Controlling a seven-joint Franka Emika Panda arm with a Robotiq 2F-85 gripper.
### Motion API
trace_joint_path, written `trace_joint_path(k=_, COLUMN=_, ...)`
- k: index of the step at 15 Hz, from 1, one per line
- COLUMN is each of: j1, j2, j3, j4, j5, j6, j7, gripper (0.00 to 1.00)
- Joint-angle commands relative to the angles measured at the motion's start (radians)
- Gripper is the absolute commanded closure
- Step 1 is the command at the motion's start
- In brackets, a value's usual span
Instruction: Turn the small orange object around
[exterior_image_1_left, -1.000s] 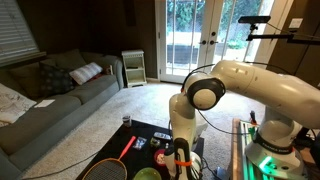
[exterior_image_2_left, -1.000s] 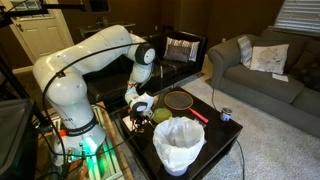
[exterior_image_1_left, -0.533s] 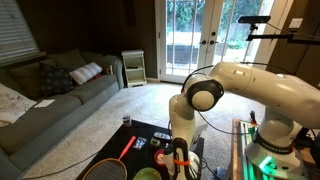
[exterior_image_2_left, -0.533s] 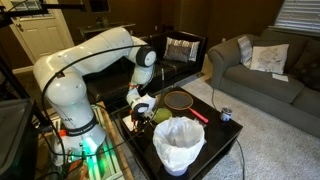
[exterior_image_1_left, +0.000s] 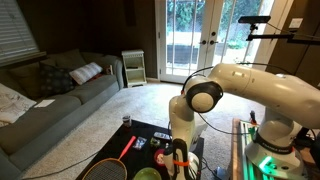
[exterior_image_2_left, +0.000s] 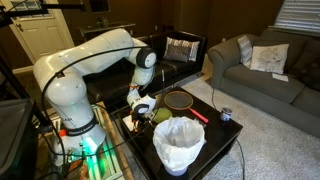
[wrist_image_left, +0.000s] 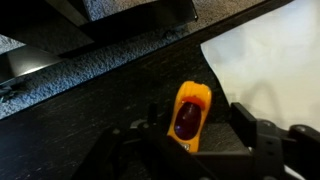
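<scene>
a: where is the small orange object in this frame?

b: in the wrist view it lies on the dark surface, just below centre. it is a rounded oblong with a dark red oval in its middle, and its long axis runs from 12 to 6 o'clock with a slight tilt.

a: and the fingers?

b: released and spread apart. one dark, blurred finger stands at 3 o'clock of the object and one at 9 o'clock. a strip of surface shows between the object and the 3 o'clock finger. they flank it and do not clamp it.

a: what else is close by?

b: a white container fills the wrist view at 2 o'clock of the object. in an exterior view the white arm bends down over the low surface, its wrist pointing straight at it. an orange-framed racket lies at 9 o'clock of the wrist, a green disc at 7 o'clock, and a small can stands at the far edge.

a: and the room?

b: a grey couch sits well apart at 9 o'clock, with glass doors behind at 12 o'clock.
</scene>
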Motion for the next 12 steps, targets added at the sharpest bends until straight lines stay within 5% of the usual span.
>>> trace_joint_path(k=1, j1=0.009, j2=0.014, j3=-0.001, j4=0.025, j5=0.027, j6=-0.018, j7=0.005, gripper=0.56)
trace_joint_path(k=6, j1=0.014, j2=0.008, j3=-0.003, j4=0.021, j5=0.026, j6=-0.020, j7=0.007, gripper=0.91)
trace_joint_path(k=12, j1=0.055, j2=-0.018, j3=-0.028, j4=0.007, j5=0.021, j6=-0.039, j7=0.020, gripper=0.91)
